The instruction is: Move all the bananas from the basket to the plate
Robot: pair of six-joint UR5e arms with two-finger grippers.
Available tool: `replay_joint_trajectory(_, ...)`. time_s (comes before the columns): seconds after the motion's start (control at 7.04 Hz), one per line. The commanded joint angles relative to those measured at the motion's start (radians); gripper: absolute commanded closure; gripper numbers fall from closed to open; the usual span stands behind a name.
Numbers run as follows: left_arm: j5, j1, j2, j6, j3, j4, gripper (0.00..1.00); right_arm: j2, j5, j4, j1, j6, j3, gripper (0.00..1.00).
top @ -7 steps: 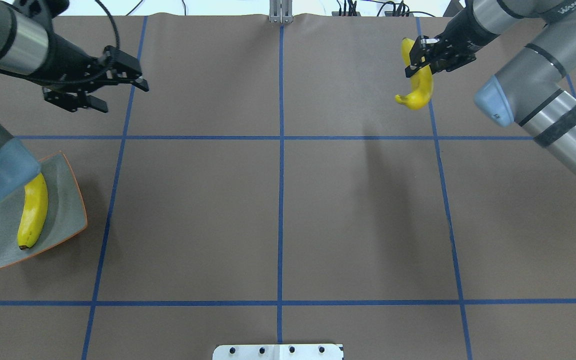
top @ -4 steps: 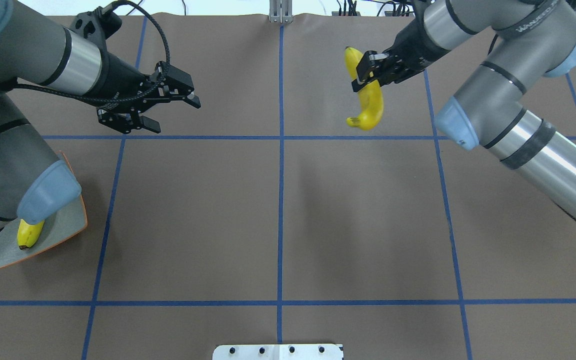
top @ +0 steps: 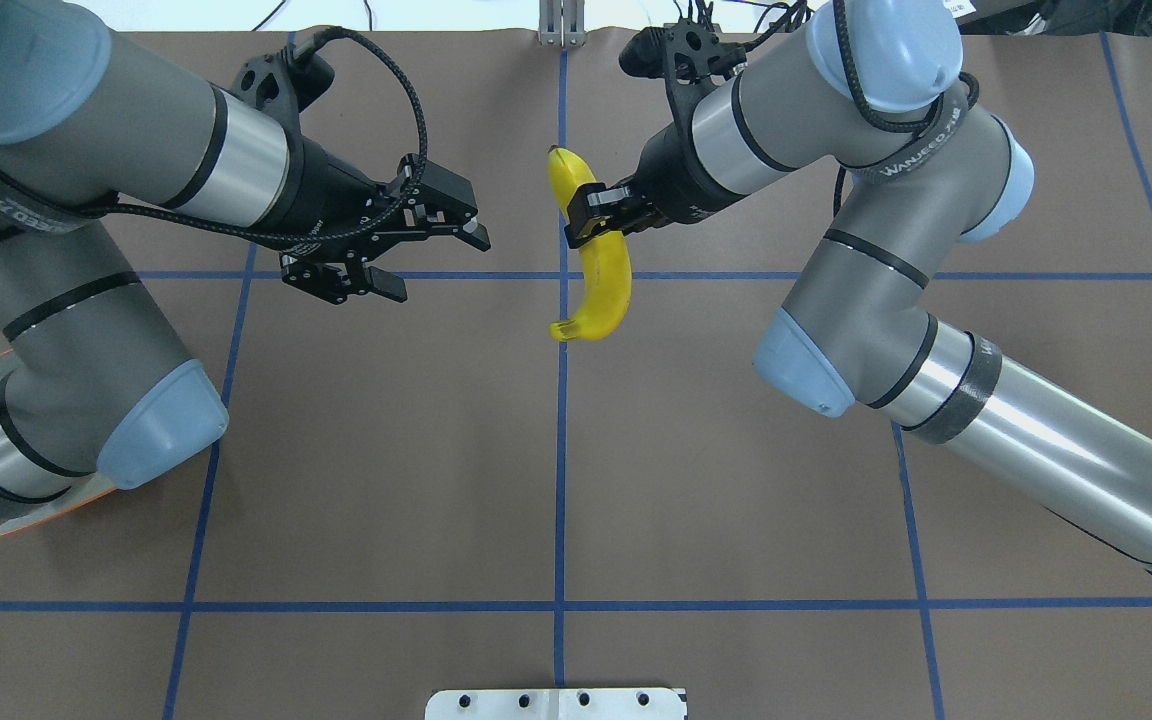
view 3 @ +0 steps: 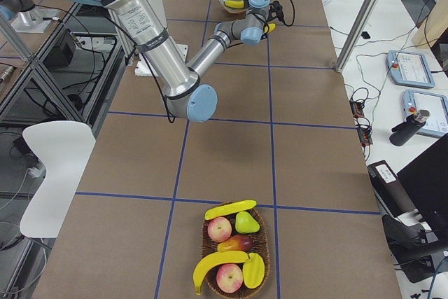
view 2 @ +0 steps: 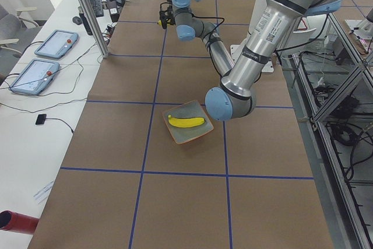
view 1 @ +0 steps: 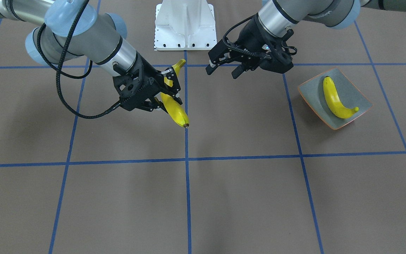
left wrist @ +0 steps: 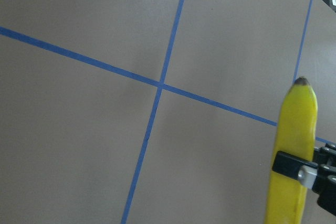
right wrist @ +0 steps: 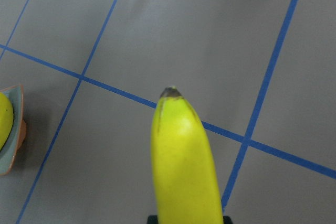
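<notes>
Holding the banana (top: 604, 285) above the desk's middle line, the right gripper (top: 591, 215) has its fingers clenched around its middle. The left gripper (top: 439, 268) hovers just beside it, fingers spread wide. It should probably close on a free end before the right one lets go, then carry it to the plate (view 1: 358, 97), where a second banana (view 1: 333, 98) lies.
</notes>
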Motion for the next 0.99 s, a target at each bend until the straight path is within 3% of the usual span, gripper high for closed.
replay_joint_trajectory(0.0,-0.001,0.037,-0.002,0.002,0.001,-0.041,0.0,0.012,-0.007,-0.003,-0.007,0.01,0.0,1.0)
replay_joint_trajectory(0.85,0.002,0.103,-0.057,-0.018,0.022,-0.114,0.0,0.019,-0.006,0.043,-0.007,0.015,0.016,1.0)
